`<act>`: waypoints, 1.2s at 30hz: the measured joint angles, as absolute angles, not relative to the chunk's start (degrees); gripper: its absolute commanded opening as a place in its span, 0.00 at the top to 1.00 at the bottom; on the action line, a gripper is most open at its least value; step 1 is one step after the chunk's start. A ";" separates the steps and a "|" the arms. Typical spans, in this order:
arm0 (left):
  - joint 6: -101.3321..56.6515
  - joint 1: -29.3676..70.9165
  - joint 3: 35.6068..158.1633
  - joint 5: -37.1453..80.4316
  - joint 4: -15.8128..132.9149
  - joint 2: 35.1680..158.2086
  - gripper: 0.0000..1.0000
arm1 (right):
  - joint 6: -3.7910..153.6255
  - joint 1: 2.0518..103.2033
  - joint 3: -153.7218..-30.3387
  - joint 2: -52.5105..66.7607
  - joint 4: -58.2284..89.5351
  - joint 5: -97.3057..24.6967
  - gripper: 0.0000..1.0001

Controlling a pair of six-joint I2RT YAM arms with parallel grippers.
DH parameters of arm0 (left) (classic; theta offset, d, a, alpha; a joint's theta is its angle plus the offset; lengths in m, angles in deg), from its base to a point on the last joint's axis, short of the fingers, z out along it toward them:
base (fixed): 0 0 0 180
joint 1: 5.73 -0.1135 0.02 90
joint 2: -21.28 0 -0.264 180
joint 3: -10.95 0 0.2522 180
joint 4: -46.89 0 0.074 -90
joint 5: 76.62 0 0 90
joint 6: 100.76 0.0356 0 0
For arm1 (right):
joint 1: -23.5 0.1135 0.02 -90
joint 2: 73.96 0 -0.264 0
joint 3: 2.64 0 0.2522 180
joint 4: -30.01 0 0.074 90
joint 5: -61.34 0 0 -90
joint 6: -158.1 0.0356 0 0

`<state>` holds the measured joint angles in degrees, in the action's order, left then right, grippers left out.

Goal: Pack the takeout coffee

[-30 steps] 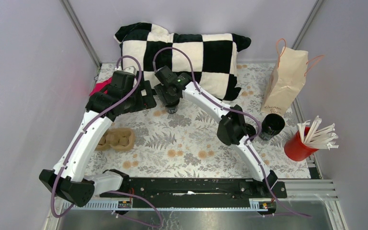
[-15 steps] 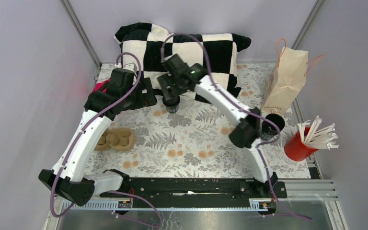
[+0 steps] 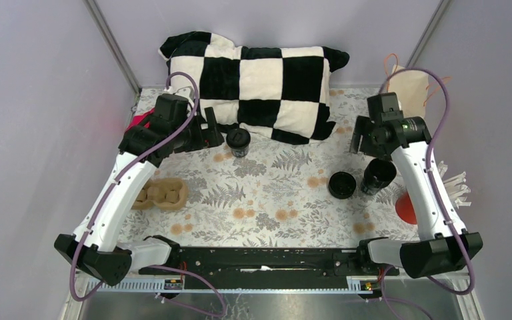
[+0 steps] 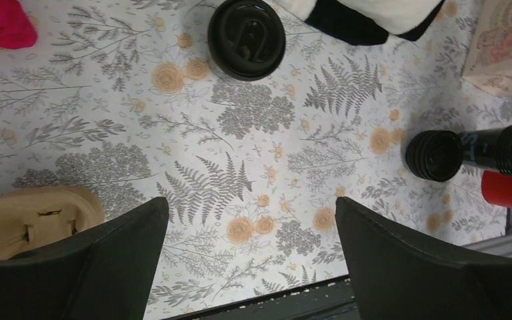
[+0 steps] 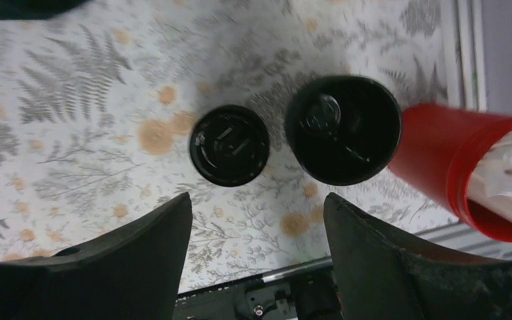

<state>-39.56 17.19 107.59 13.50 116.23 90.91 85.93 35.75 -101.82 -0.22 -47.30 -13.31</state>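
Coffee cup [image 3: 238, 141]: black, sip lid on, upright on the fern-print tablecloth [image 3: 267, 200] just in front of the checkered pillow [image 3: 267, 80]. It stands just right of the left gripper [image 3: 212, 130] and apart from it. In the left wrist view it sits beyond the fingers [image 4: 107, 260], not between them. Left gripper: spread wide, nothing in it. Left arm: rises from the near-left base diagonally to the far side, wrist bent so the gripper points right towards this cup. Brown pulp carrier [image 3: 163, 193]: beside that arm's forearm, with no cup in it. Pink cloth [image 3: 139, 122]: behind the left wrist. Stack of black cup [image 3: 342, 185] lids: low, on the right half of the cloth, well apart from the coffee cup. In the right wrist view it lies ahead of the gap between the fingers [image 5: 140, 253], slightly left of centre, untouched. Taller stack of open black cups: just right of the lids, with a narrow gap between them. Right gripper [image 3: 361, 137]: fingers parted, nothing held, hanging on the far side of these two, facing down. Right arm: runs from the near-right base up the right edge, wrist folded inward. Paper bag [image 3: 407, 83]: behind the right wrist. Red cup of straws [image 5: 460, 160]: just beside the taller stack; contact cannot be told.
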 measured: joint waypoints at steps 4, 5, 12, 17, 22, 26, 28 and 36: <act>-39.67 17.96 107.52 15.47 115.64 90.91 0.01 | 85.93 26.35 -91.94 0.19 -44.55 -18.36 0.31; -39.67 18.11 107.43 15.86 115.40 90.89 0.01 | 85.91 24.56 -90.11 0.72 -43.50 -19.82 0.35; -39.47 19.38 106.62 17.76 114.70 90.86 0.01 | 85.45 14.70 -84.95 2.27 -36.00 -30.07 0.47; -39.27 20.10 106.58 18.18 114.59 90.82 0.01 | 84.77 12.10 -82.92 2.29 -32.18 -34.20 0.50; -39.05 20.34 106.58 18.35 114.59 90.82 0.01 | 84.20 11.32 -82.00 2.29 -30.45 -35.45 0.58; -39.03 20.43 106.58 18.40 114.59 90.82 0.01 | 83.89 10.90 -81.63 2.38 -29.49 -35.78 0.66; -39.03 20.43 106.58 18.40 114.59 90.82 0.01 | 83.78 10.77 -81.52 2.49 -29.25 -35.80 0.68; -39.03 20.47 106.58 18.42 114.59 90.82 0.01 | 83.74 10.59 -81.34 3.14 -28.98 -35.87 0.74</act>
